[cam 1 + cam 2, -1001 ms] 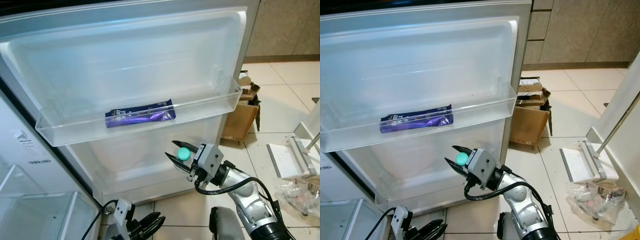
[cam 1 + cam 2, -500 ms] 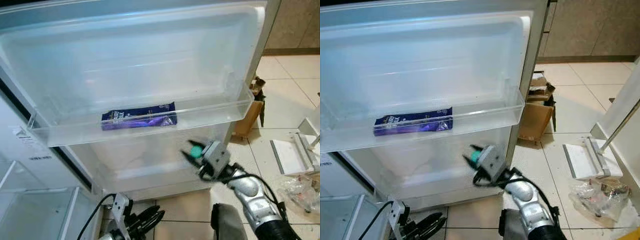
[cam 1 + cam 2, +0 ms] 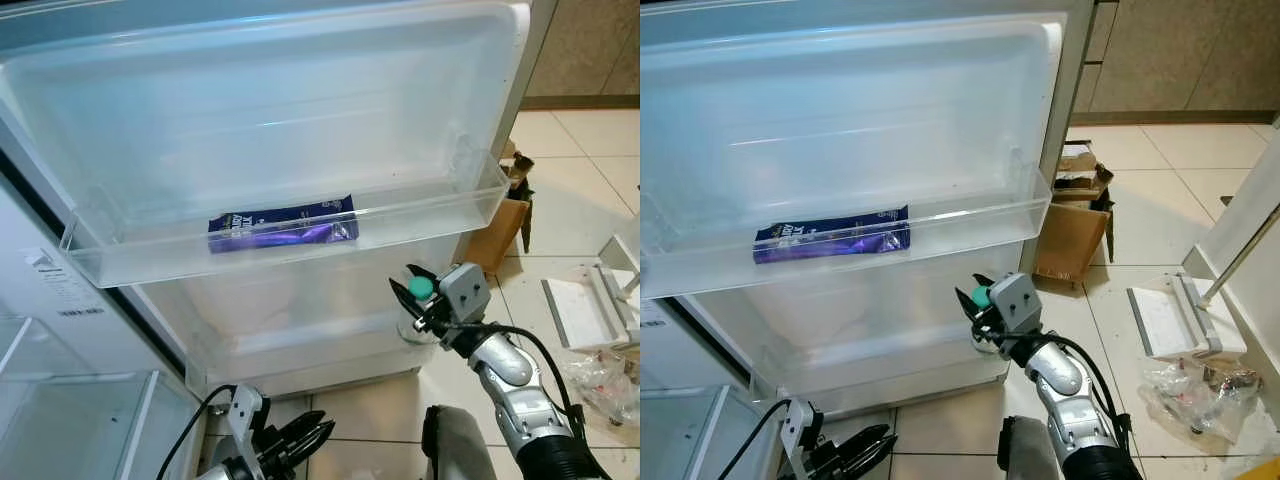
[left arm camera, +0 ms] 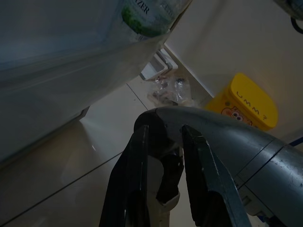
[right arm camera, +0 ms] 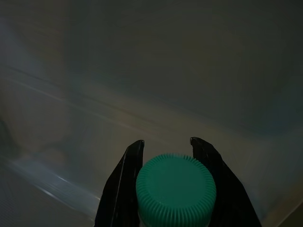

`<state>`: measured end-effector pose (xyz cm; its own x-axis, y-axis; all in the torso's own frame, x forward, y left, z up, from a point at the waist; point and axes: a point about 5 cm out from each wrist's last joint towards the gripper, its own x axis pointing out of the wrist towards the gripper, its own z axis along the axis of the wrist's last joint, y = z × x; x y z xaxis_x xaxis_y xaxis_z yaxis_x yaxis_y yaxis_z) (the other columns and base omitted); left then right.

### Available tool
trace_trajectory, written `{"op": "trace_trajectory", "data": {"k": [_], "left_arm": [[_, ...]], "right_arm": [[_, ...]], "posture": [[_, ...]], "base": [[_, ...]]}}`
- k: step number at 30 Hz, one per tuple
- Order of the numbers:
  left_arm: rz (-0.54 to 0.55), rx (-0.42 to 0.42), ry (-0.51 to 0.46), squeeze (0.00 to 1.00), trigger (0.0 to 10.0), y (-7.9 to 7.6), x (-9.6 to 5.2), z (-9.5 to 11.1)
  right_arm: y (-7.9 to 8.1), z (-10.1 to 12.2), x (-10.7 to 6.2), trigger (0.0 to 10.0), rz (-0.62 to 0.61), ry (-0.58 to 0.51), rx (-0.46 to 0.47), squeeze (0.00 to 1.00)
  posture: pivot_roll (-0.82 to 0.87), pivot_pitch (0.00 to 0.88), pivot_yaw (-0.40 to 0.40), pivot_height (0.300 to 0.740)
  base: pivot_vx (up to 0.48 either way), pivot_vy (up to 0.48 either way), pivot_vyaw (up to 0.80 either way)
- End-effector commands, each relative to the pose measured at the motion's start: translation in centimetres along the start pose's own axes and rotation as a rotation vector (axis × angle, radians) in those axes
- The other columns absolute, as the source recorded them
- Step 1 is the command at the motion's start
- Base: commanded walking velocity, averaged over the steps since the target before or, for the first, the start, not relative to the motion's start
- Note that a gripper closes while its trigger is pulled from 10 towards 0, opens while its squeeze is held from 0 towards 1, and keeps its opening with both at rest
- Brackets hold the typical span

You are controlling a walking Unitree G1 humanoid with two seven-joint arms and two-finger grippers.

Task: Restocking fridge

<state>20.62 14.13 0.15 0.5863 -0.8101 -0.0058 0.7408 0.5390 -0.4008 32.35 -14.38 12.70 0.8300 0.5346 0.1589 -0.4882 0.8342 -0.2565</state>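
My right gripper [image 3: 420, 289] is shut on the green cap [image 5: 175, 187] of a clear bottle [image 3: 414, 322]. It holds the bottle upright at the right end of the fridge door's lower shelf [image 3: 300, 345]. The bottle's labelled body [image 4: 147, 13] is seen through the clear shelf wall in the left wrist view. A purple packet [image 3: 283, 224] lies in the upper door shelf [image 3: 440, 210]. My left gripper [image 3: 303, 446] hangs low near the floor, open and empty.
An open cardboard box [image 3: 1072, 240] stands on the tiled floor right of the door. A white flat object [image 3: 1170, 320] and a crumpled plastic bag [image 3: 1190, 392] lie further right. A yellow bin [image 4: 247, 101] shows behind. A clear fridge drawer [image 3: 90, 425] is at lower left.
The camera has shifted. My right gripper has carried the green-capped bottle to the right and closer to the door, to the right end of the lower shelf. The left arm stays low.
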Motion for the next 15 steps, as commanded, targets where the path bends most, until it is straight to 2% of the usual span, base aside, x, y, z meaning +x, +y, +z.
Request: {"op": "trace_trajectory", "data": {"k": [1, 2, 3, 10, 11, 13, 14, 15], "left_arm": [[0.012, -0.016, 0.008, 0.0, 10.0, -0.2, -0.3, -0.4], [0.011, -0.017, 0.009, 0.0, 10.0, -0.2, -0.3, -0.4], [0.01, -0.017, 0.01, 0.0, 10.0, -0.3, -0.3, -0.4], [0.009, -0.02, 0.011, 0.0, 10.0, -0.3, -0.1, -0.3], [0.005, -0.022, 0.012, 0.0, 10.0, -0.4, 0.0, -0.4], [0.002, -0.023, 0.013, 0.0, 10.0, -0.4, 0.0, -0.4], [0.0, -0.024, 0.012, 0.0, 10.0, -0.5, 0.1, -0.4], [0.0, -0.024, 0.012, 0.0, 10.0, -0.5, 0.1, -0.4]], "right_arm": [[0.1, -0.7, -0.3, 10.0, -0.005, 0.029, 0.037, 0.0], [0.1, -0.7, -0.3, 10.0, -0.006, 0.026, 0.049, 0.85], [0.1, -0.6, -0.3, 10.0, -0.011, 0.02, 0.061, 1.0], [-0.4, -0.1, -0.2, 10.0, -0.021, -0.004, 0.07, 1.0], [-0.7, 0.9, -0.2, 10.0, -0.001, -0.056, 0.097, 1.0], [-0.8, 1.5, -0.2, 10.0, 0.016, -0.091, 0.121, 1.0], [-0.9, 2.0, -0.2, 10.0, 0.034, -0.111, 0.147, 0.72], [-0.9, 2.0, -0.2, 10.0, 0.034, -0.111, 0.147, 0.72]], "posture": [[-0.01, 0.2, 0.034, 0.408], [-0.01, 0.2, 0.034, 0.408], [-0.01, 0.2, 0.034, 0.408], [-0.01, 0.196, 0.032, 0.408], [-0.02, 0.195, 0.033, 0.408], [-0.02, 0.195, 0.033, 0.408], [-0.02, 0.193, 0.032, 0.408], [-0.02, 0.193, 0.032, 0.408]], "base": [[0.0, 0.0, 0.0], [0.0, 0.0, 0.0], [0.0, 0.0, 0.0], [0.0, 0.0, 0.0], [0.0, 0.0, 0.0], [0.0, 0.0, 0.0], [0.0, 0.0, 0.0], [0.0, 0.0, 0.0]]}}
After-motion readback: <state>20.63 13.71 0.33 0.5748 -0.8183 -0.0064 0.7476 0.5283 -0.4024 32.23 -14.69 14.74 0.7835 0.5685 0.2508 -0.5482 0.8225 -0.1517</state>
